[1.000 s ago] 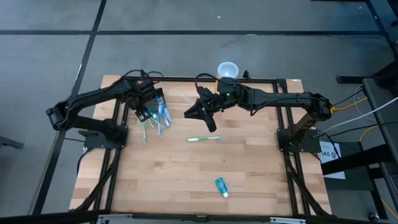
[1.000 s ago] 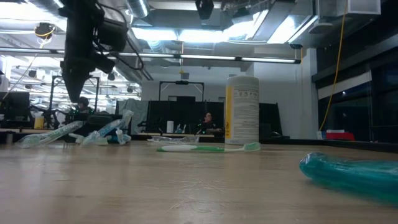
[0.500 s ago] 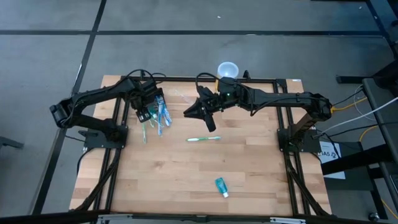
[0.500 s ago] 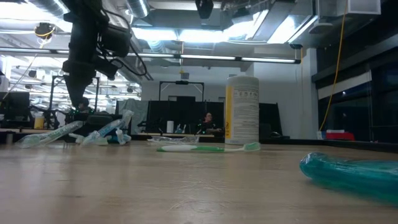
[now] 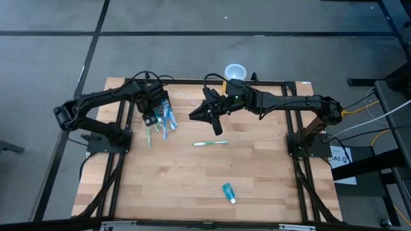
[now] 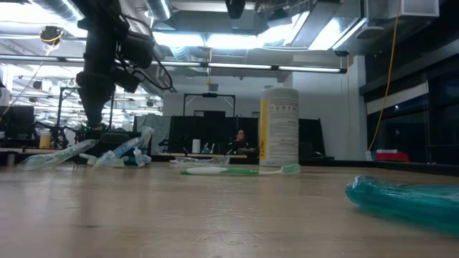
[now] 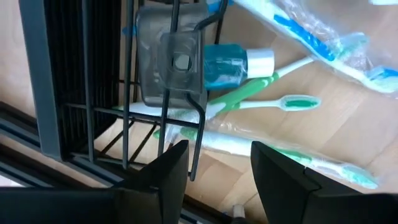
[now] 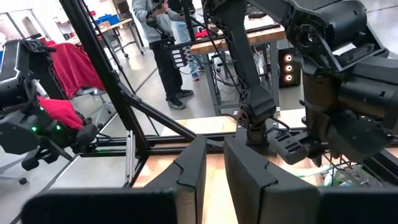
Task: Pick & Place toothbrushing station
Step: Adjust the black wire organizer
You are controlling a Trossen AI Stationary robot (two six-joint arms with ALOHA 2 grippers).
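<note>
- Progress looks early: the toothbrushing station (image 7: 168, 59), a black holder with a wire frame, rests on the desk (image 5: 192, 186) near its back left corner. It does not look lifted.
- Left gripper (image 7: 219, 152) hangs just above the station, its fingers (image 7: 161, 180) spread with one thin frame wire between them. They are not clamped on it, so I judge the grasp not yet made.
- Around the station lie green toothbrushes (image 7: 273, 102), a teal toothpaste tube (image 7: 233, 61) and wrapped blue brushes (image 7: 323, 43).
- Right gripper (image 8: 214, 142) waits above the back middle of the desk, its fingers (image 8: 186, 174) almost pressed together and holding nothing.
- Loose items are a green toothbrush (image 5: 210, 143) at mid-desk, a teal tube (image 5: 228, 192) near the front and a tall canister at the back edge.
- Grasping, carrying and setting down the station all seem left to do.
</note>
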